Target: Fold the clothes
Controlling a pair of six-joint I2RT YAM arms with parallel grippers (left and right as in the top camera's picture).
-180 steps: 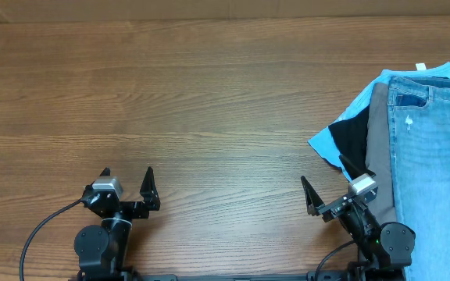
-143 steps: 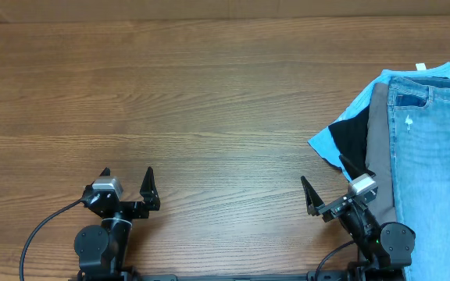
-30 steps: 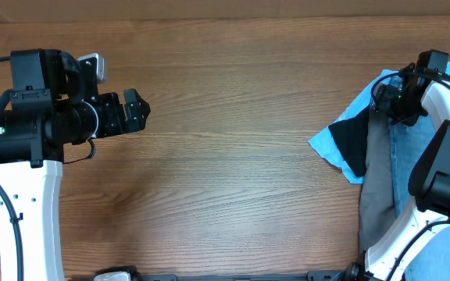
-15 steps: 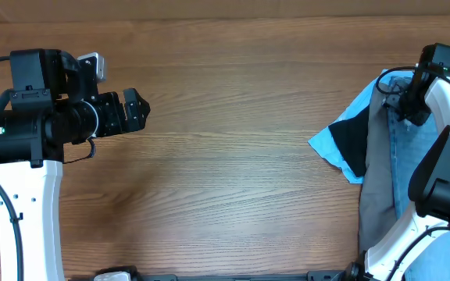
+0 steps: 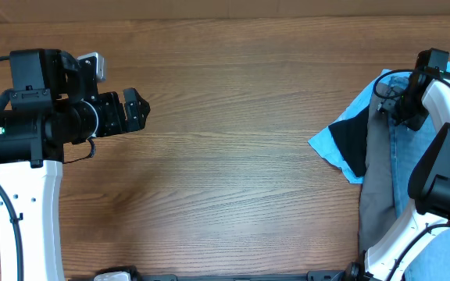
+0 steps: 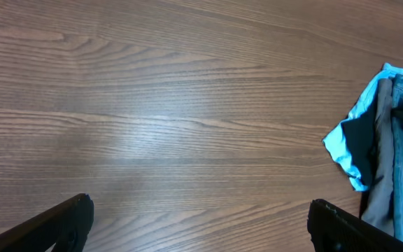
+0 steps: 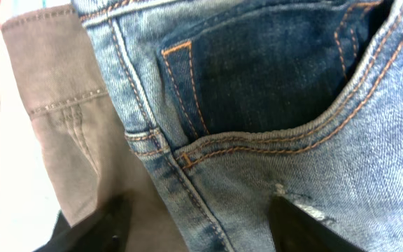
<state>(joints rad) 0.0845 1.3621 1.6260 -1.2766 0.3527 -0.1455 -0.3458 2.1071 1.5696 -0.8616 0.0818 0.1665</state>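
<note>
We're on the pile of clothes at the right edge of the table (image 5: 233, 156). The jeans (image 7: 292, 140) lie on top, waistband and front pocket filling the right wrist view. A grey-brown garment (image 7: 54, 105) sits under them, its hem poking out along the jeans' left side. Below that, a light blue shirt (image 5: 330, 144) spills out toward the table's middle, with a black patch (image 5: 354, 144) showing on it.

The right gripper (image 7: 201, 231) hangs low over the jeans' pocket area. Its fingers (image 7: 114, 224) are partly open, one near the grey-brown hem and one over denim, and we can't tell whether they touch the cloth.

Far across the bare wood, the left gripper (image 6: 201, 231) hovers well apart from the pile. It is spread wide and holds nothing.
</note>
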